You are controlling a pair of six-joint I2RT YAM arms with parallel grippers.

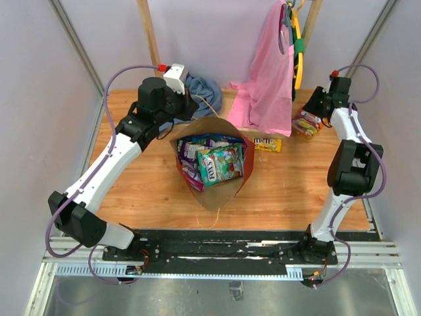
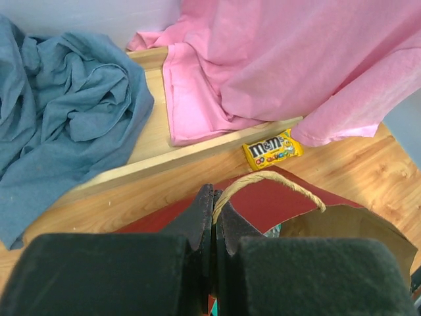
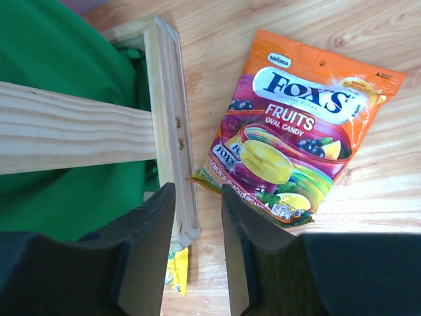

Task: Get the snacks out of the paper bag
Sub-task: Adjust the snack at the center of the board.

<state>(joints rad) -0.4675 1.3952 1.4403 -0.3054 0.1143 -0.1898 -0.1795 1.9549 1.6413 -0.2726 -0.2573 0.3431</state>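
The paper bag (image 1: 221, 195), red outside and brown inside, stands open mid-table with several colourful snacks (image 1: 214, 162) showing in its mouth. My left gripper (image 1: 187, 105) (image 2: 214, 196) is shut on the bag's twine handle (image 2: 277, 178) at the far rim, above the red paper (image 2: 279, 205). A yellow M&M's packet (image 1: 268, 144) (image 2: 272, 149) lies on the table right of the bag. An orange Fox's candy packet (image 1: 306, 124) (image 3: 296, 131) lies flat at the far right. My right gripper (image 1: 314, 105) (image 3: 197, 192) hovers open just beside it, nothing between its fingers.
A blue-grey cloth (image 1: 201, 89) (image 2: 59, 112) is heaped behind the bag. A pink garment (image 1: 266, 85) (image 2: 296, 59) hangs down onto the back of the table. A wooden stand foot (image 3: 171, 118) and green cloth (image 3: 59, 66) lie close left of the right gripper.
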